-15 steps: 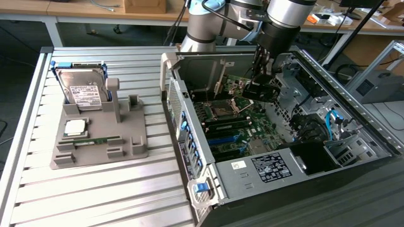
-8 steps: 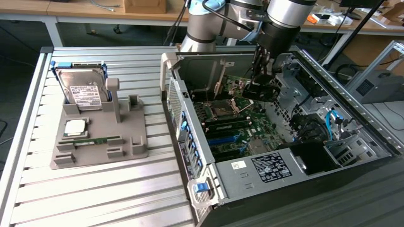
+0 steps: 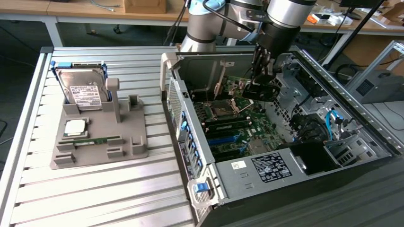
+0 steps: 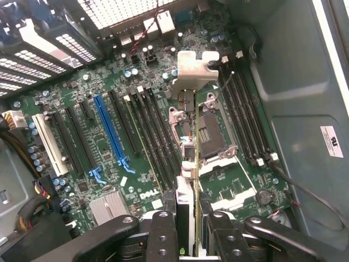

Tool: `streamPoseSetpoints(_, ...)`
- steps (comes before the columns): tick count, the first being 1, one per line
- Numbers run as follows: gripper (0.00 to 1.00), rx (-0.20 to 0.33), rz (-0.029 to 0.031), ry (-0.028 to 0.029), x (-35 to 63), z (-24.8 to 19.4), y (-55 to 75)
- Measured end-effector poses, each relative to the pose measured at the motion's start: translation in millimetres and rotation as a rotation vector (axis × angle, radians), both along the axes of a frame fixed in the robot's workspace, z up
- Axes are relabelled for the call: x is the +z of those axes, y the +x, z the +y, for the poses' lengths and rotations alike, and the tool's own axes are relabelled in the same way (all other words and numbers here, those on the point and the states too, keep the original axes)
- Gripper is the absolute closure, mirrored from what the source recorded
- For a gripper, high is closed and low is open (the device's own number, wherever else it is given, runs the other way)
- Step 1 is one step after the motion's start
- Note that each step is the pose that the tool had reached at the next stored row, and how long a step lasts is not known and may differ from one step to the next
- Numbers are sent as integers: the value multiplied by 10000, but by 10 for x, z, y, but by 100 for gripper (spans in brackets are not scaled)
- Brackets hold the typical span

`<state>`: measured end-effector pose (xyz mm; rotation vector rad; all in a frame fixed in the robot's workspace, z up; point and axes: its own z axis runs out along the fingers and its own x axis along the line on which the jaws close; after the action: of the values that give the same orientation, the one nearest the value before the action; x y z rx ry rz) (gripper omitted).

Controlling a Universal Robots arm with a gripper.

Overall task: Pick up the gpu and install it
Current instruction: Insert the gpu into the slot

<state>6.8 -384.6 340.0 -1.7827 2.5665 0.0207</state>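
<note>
- We count one robot arm [image 3: 202, 28], one pincer [image 3: 260, 78] and one open computer case [image 3: 372, 137], which lies on its side on a slatted metal surface [image 3: 94, 189].
- Well apart from the case, toward the exterior view's left, one grey holder [image 3: 126, 137] carries one hard drive [image 3: 85, 92] standing on edge, one square processor chip [image 3: 74, 126] and one green RAM stick [image 3: 94, 140].
- We see one gpu [image 4: 192, 147], and it is not on the holder. It is inside the case, above the motherboard [image 4: 163, 82].
- On the board we make out one blue slot [image 4: 110, 131], one white slot [image 4: 49, 142], several black slots and one empty processor socket [image 4: 210, 131].
- The pincer is closed most of the way, with one finger on each side of the thin card, so it grips the gpu between them.
- In the wrist view the card runs edge-on away from the fingers [image 4: 163, 229]. Its silver metal bracket is at the far end, and the card lines up beside the socket rather than over the blue slot.
- We cannot tell whether the card's lower edge touches the board.
- The card's flat faces are hidden in the wrist view because we see it only edge-on there.
- In the exterior view the pincer tips and the card blend into the dark case interior, and the top of the arm is cut off by the frame.
</note>
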Motion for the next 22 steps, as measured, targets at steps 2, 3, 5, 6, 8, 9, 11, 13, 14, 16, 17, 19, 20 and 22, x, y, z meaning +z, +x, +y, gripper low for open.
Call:
streamPoseSetpoints(2,73,79,0,-4,0,0,0)
streamPoseSetpoints(3,73,145,0,-6,0,0,0)
streamPoseSetpoints(5,73,223,0,-8,0,0,0)
streamPoseSetpoints(6,73,266,0,-9,0,0,0)
streamPoseSetpoints(8,73,354,0,-11,0,0,0)
streamPoseSetpoints(9,73,381,0,-13,0,0,0)
streamPoseSetpoints(11,73,440,0,-15,0,0,0)
streamPoseSetpoints(13,73,499,0,-16,0,0,0)
streamPoseSetpoints(14,73,529,0,-17,0,0,0)
streamPoseSetpoints(16,73,600,0,-19,0,0,0)
streamPoseSetpoints(17,73,624,0,-19,0,0,0)
streamPoseSetpoints(19,73,762,0,-23,0,0,0)
streamPoseSetpoints(20,73,790,0,-24,0,0,0)
streamPoseSetpoints(22,73,850,0,-25,0,0,0)
